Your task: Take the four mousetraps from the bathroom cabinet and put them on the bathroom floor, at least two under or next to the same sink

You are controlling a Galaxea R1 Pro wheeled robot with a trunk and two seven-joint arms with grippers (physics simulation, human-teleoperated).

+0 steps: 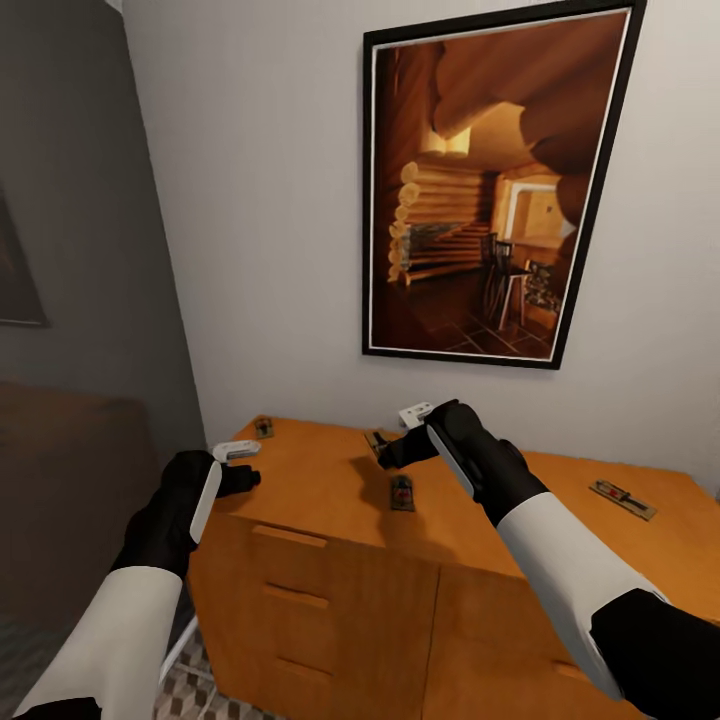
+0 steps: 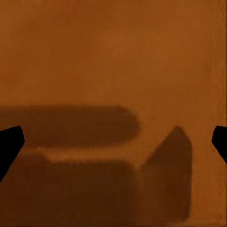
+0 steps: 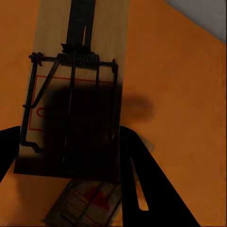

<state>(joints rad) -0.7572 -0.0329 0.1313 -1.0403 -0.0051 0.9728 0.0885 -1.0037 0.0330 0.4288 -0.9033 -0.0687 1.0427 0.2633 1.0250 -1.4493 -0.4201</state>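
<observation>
Four mousetraps are showing on the flat top of the cabinet (image 1: 330, 520) in the head view; one mousetrap (image 1: 263, 427) is lying near the back left corner, toward the lower left of the frame; a second mousetrap (image 1: 402, 493) is lying near the middle of the worktop, just below centre; a third mousetrap (image 1: 622, 499) is lying well apart at the right edge of the frame; the fourth mousetrap (image 1: 377, 441) is sitting right at the tip of the right tool (image 1: 388, 455), partly hidden by it. In the right wrist view this fourth mousetrap (image 3: 78, 90) is filling the upper left of the frame, its wire spring and bar plain to see, with the right tool (image 3: 64, 153) standing narrow, its dark fingers (image 3: 142, 179) flanking the near end of the wooden base; whether they are pressing on it I cannot tell; another trap (image 3: 87, 205) is lying at the bottom of that frame. The left tool (image 1: 243, 478) is hanging at the cabinet's left front corner, low left in the head view; in the left wrist view its fingertips (image 2: 9, 146) are sitting at the far side edges, so the left tool (image 2: 113, 144) is standing wide with nothing between, facing orange-brown wood. A framed picture (image 1: 490, 180) is hanging on the wall (image 1: 250, 200) in the upper right; a patch of the bathroom floor (image 1: 190, 690) is showing at the bottom left.
</observation>
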